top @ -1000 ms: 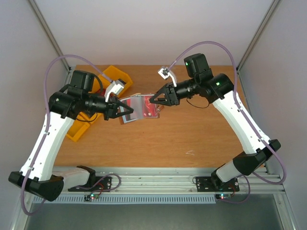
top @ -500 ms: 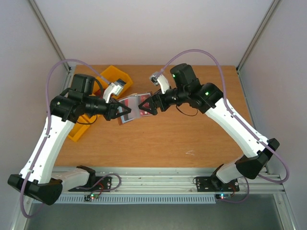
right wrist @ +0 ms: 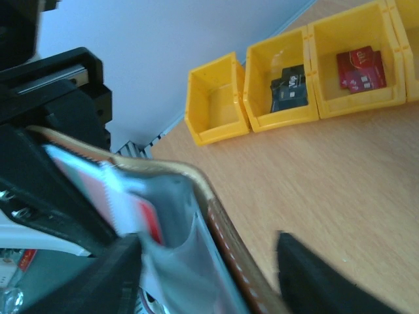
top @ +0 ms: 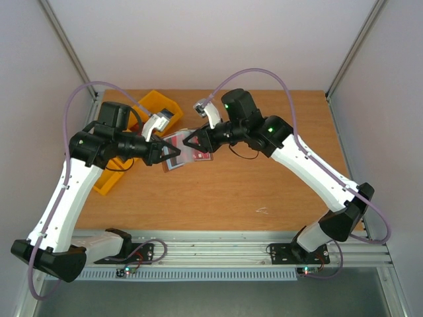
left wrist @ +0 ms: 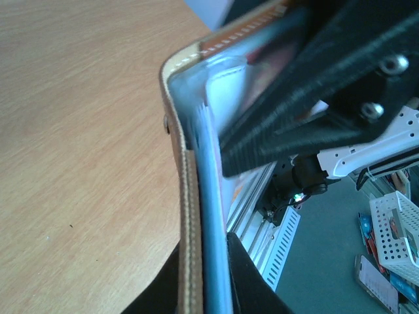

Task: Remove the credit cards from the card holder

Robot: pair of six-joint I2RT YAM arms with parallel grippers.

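Our left gripper (top: 173, 153) clamps holder (top: 187, 150), right gripper (top: 190, 140) open astride it. We could pinch holder with card (right wrist: 150, 222), yanking it loose.

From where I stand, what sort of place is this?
Probably a robotics lab test cell: a left arm and a right arm bolted to a metal rail at a wooden table, plain panel walls around it, and yellow bins.

Stitched brown leather card holder (left wrist: 190, 229), matt wooden table (left wrist: 78, 163).
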